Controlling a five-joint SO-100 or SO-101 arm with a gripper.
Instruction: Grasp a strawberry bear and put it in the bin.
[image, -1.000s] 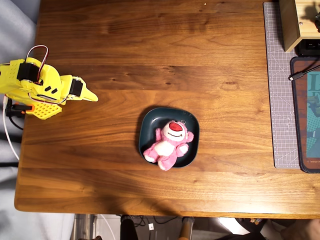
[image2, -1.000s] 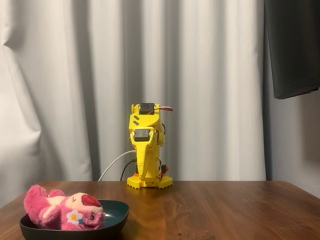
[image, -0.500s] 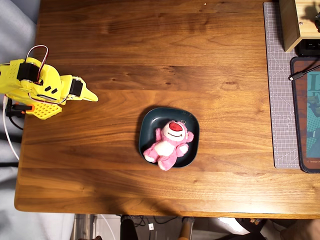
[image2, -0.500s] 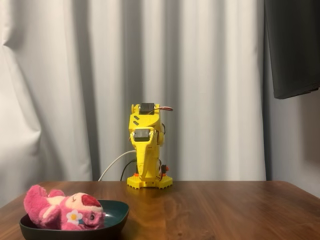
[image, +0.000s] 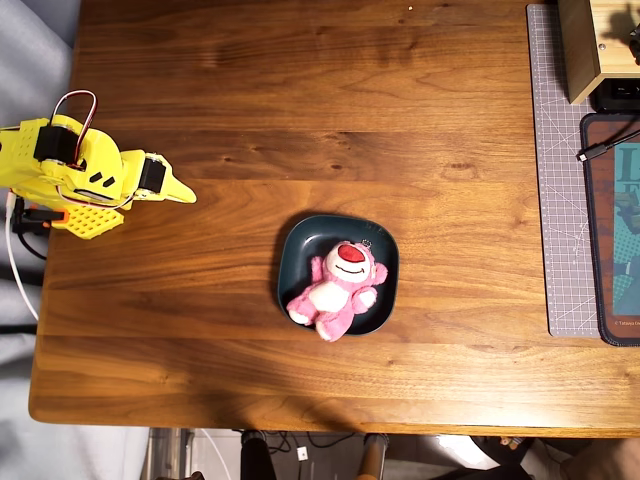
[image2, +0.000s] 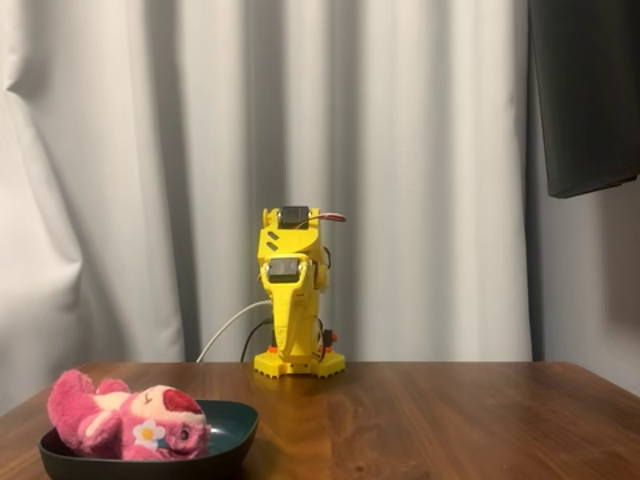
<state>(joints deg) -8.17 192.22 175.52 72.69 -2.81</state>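
The pink strawberry bear lies on its back inside the dark teal bin near the middle of the wooden table in the overhead view. One of its legs hangs over the front-left rim. The fixed view shows the bear lying in the bin at the lower left. My yellow gripper is folded back at the table's left edge, far from the bin, with its jaws together and nothing in them. In the fixed view the folded arm stands at the back of the table.
A grey cutting mat runs down the table's right side. On or beside it are a wooden box, a dark pad and a black cable. A white curtain hangs behind the arm.
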